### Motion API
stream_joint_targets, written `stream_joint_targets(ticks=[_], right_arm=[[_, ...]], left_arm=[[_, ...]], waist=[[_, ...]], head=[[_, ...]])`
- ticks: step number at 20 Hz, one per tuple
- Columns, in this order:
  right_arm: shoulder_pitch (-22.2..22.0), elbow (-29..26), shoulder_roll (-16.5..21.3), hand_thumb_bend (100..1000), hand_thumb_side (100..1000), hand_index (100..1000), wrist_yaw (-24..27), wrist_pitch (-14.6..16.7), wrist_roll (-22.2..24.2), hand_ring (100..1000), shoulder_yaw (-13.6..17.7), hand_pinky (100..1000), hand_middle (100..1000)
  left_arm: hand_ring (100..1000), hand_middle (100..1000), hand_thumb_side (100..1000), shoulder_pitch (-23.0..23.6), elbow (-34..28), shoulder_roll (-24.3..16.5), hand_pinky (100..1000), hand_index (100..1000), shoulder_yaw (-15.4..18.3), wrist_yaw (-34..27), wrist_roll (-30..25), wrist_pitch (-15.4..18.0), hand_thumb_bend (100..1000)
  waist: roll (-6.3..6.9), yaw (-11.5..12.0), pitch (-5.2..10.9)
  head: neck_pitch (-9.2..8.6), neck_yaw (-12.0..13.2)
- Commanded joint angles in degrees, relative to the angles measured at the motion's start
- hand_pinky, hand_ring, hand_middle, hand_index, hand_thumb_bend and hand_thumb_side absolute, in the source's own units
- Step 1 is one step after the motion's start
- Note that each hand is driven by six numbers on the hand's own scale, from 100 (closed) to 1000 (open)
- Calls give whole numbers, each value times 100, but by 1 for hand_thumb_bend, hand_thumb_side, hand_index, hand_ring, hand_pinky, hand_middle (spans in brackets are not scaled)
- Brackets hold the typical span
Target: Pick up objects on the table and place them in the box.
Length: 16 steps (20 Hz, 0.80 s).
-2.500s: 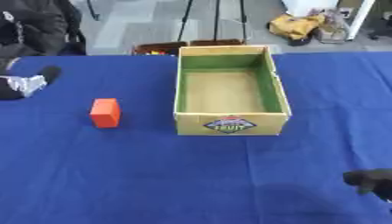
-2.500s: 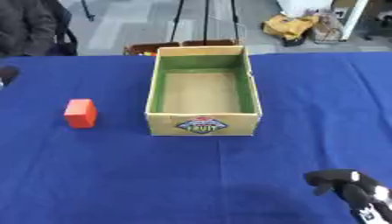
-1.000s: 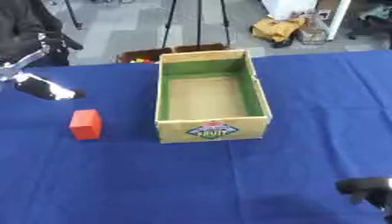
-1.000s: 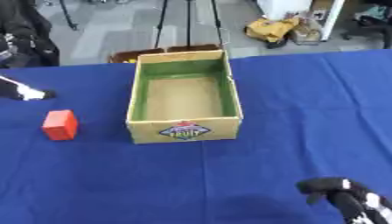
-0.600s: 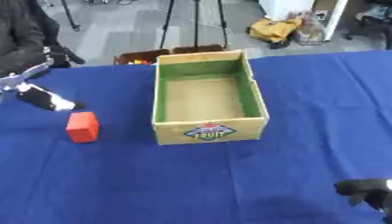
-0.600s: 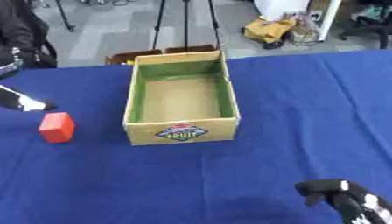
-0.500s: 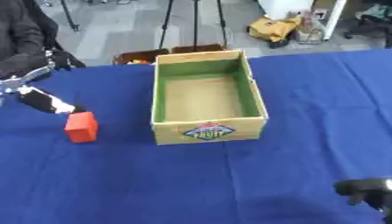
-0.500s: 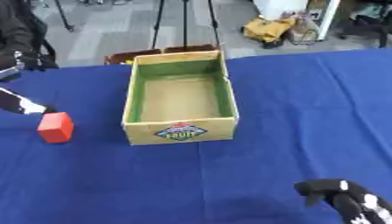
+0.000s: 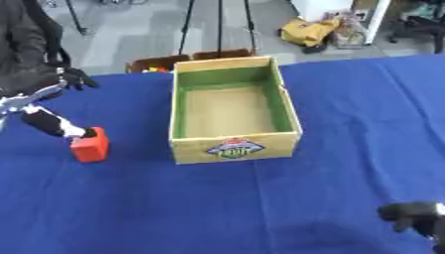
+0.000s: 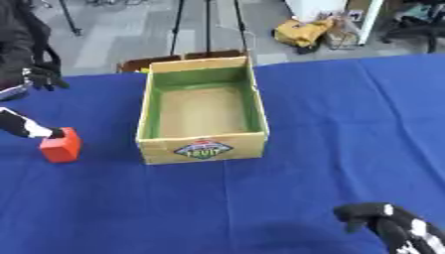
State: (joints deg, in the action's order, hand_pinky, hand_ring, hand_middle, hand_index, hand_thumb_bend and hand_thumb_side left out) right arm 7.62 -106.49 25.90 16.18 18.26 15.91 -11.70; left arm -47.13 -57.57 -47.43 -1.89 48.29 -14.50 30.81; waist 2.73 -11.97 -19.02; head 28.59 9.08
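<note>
A blue cloth (image 9: 217,198) covered the surface. Beyond its far edge lay a grey floor (image 9: 130,34) with black tripod legs (image 9: 218,25), a low brown crate (image 9: 155,63) and a yellow bag (image 9: 306,31). A white cabinet (image 10: 334,10) stood behind the bag.

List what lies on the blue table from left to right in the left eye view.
left hand → red block → cardboard box → right hand, low in the right corner.
</note>
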Motion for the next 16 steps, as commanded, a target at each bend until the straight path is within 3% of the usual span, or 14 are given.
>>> stream_joint_targets(ticks=[1,16], right_arm=[[54,-46,54,100,751,749,-41,-4,-7,780,21,795,530],[55,-57,58,100,751,750,-49,14,-9,781,21,796,530]], left_arm=[[722,755,521,-58,-31,-149,687,870,18,14,-60,21,673],[675,700,497,22,41,-40,660,831,-63,-171,-721,177,631]], waist=[[-9,6,99],[-46,18,82]], head=[[-66,-17],[-104,-26]])
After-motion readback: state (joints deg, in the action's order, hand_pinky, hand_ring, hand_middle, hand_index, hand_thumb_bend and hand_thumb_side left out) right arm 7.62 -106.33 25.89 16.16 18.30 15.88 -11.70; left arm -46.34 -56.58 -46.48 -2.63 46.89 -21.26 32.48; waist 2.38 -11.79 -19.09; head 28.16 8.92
